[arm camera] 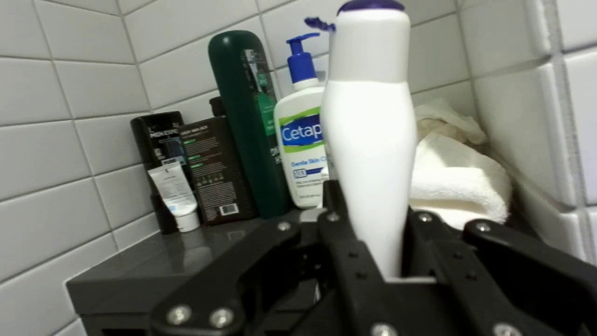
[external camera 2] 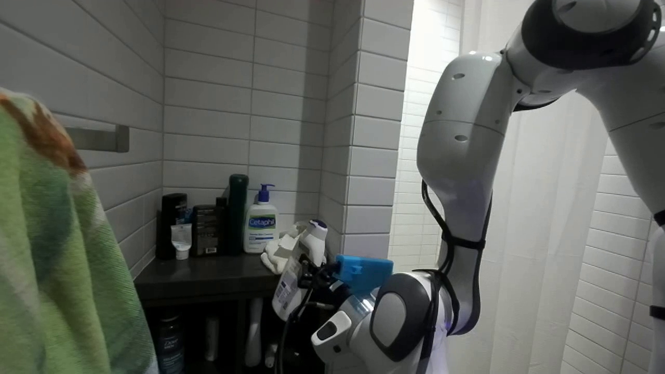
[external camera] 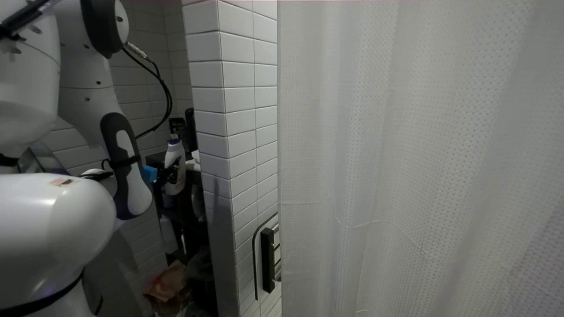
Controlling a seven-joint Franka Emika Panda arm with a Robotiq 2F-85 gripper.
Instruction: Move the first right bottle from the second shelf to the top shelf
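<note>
Lift step, apparently: black gripper [arm camera: 373, 212] holds white, purple-capped plastic bottle [arm camera: 370, 130]; next, raise and advance onto dark flat top shelf [arm camera: 158, 266] ahead of gripper

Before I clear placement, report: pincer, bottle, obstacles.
Pincer shut on purple-capped white bottle. Held in front of top shelf, not yet set down. White cloth and Cetaphil bottle beyond may crowd placement.

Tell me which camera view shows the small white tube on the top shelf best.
The wrist view: the white tube shows largest there, unobstructed, with print on its body. An exterior view shows the tube whole but smaller, in front of a black bottle. Elsewhere it cannot be made out.
</note>
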